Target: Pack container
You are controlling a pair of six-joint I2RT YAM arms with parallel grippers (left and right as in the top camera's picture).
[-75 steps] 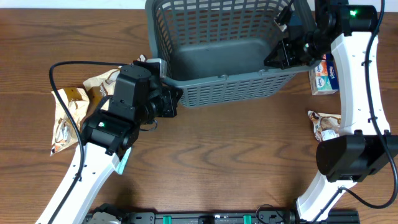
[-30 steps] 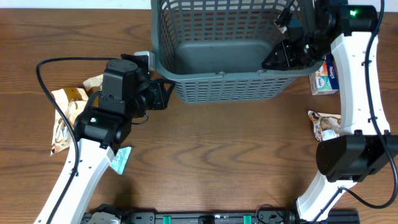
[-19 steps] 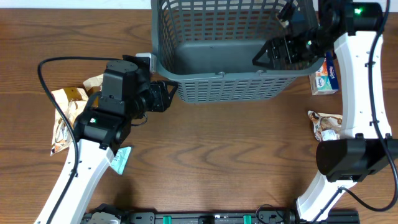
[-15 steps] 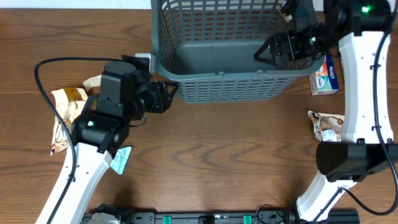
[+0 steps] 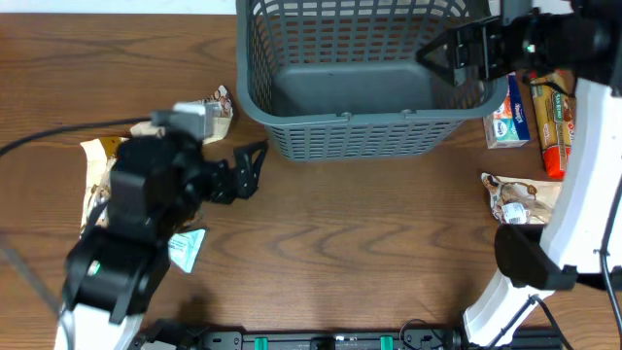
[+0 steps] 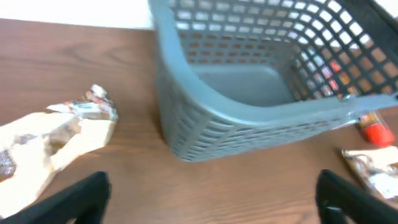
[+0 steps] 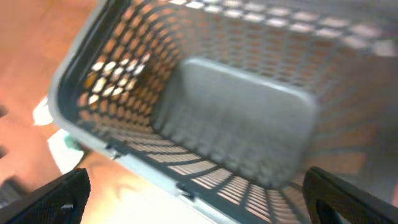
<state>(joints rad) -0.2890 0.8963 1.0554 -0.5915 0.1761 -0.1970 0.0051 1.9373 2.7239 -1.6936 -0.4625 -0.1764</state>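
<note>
- The container (image 5: 350, 119) stands upright at the far middle of the table (image 5: 369, 243). It is a dark grey-green basket with slotted sides, a thick rim and a solid bottom.
- In the left wrist view the container (image 6: 249, 115) shows its near left corner. The right wrist view is blurred and looks down onto the bottom of the container (image 7: 242, 118).
- My right gripper (image 5: 437, 56) hangs over the right end of the container, above the rim. In its own camera the right gripper (image 7: 199, 205) has its fingers spread wide, one at each lower corner.
- My left gripper (image 5: 255, 167) sits over the table just off the container's front left corner, apart from it. Its jaws are spread wide too, which the wrist view of the left gripper (image 6: 211, 205) confirms.
- A crinkled packet (image 5: 209, 105) lies just left of the container, also seen from the left wrist (image 6: 56, 134).
- A teal packet (image 5: 185, 248) lies by my left arm, well apart from the container.
- To the right of the container lie a blue-and-white box (image 5: 507, 117) and an orange packet (image 5: 549, 122). A pale wrapper (image 5: 515, 199) lies nearer the front.
</note>
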